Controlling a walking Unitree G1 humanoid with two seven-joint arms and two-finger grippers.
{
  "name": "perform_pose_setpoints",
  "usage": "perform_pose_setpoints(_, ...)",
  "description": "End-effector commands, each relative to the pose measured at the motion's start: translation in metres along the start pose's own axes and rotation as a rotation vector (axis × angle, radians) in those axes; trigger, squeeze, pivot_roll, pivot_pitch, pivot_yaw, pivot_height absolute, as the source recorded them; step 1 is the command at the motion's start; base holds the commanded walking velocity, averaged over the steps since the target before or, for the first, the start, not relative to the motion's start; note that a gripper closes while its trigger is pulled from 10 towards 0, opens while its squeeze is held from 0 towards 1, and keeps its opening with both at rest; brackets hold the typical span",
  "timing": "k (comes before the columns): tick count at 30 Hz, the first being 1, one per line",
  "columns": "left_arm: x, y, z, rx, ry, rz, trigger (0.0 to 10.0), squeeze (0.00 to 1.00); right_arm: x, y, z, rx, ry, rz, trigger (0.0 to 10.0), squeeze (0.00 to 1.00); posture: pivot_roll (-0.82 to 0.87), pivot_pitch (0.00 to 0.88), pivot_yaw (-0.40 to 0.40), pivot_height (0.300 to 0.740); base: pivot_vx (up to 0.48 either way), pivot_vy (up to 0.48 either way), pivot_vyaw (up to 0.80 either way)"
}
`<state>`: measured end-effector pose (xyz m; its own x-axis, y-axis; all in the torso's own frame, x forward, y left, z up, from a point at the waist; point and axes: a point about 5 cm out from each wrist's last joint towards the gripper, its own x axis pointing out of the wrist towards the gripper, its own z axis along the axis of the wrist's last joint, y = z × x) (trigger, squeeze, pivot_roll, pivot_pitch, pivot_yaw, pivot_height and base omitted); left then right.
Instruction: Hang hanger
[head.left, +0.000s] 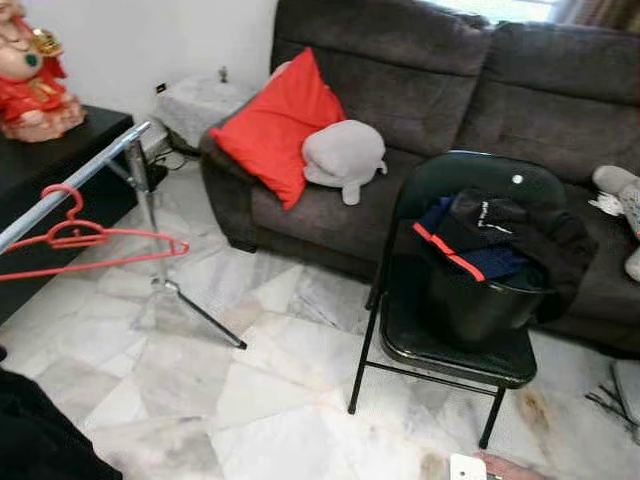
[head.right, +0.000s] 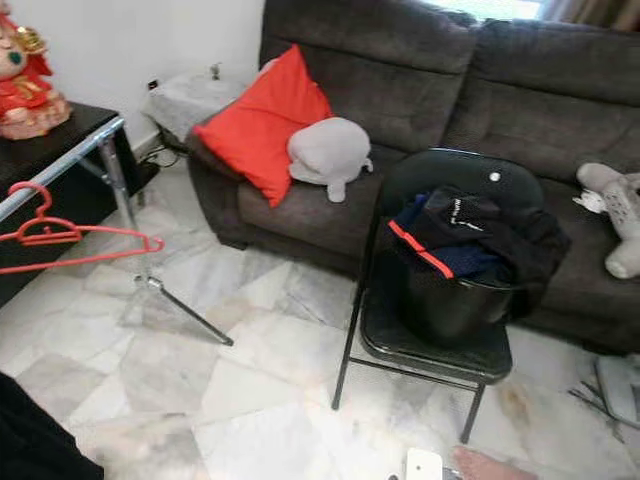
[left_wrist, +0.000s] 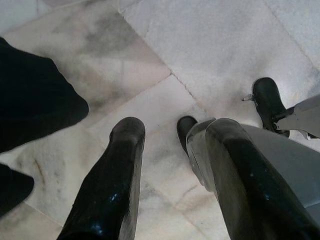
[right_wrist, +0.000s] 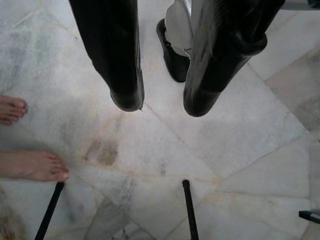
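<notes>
The red plastic hanger (head.left: 90, 238) already hung on the silver metal rail (head.left: 75, 180), so I judged the job done. My left gripper (left_wrist: 167, 145) and right gripper (right_wrist: 162, 102) dangled empty, fingers apart, over the marble floor (head.left: 290, 400).

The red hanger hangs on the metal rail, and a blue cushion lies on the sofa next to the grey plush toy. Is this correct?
One detail is wrong: the cushion is red, not blue, as the left eye view shows. The red hanger does hang on the metal rail, and the cushion lies on the sofa beside the grey plush toy.
</notes>
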<state>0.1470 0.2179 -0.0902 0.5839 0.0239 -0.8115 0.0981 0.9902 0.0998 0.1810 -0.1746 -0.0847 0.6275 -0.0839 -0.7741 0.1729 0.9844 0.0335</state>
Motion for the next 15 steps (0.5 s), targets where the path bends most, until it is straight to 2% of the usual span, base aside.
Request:
perform_pose_setpoints(1, -0.0016, -0.0004, -0.007, 0.019, 0.03, -0.008, 10.0, 0.0, -0.0001, -0.0013, -0.0004, -0.006, 0.004, -0.004, 10.0, 0.0, 0.08, 0.073, -0.021, 0.74, 0.0, -0.33, -0.79)
perform_pose_setpoints(15, -0.0019, -0.0003, -0.0083, 0.005, 0.035, -0.001, 10.0, 0.0, -0.0001, -0.0012, -0.0006, -0.008, 0.003, -0.003, 10.0, 0.0, 0.08, 0.071, -0.022, 0.74, 0.0, -0.017, -0.79)
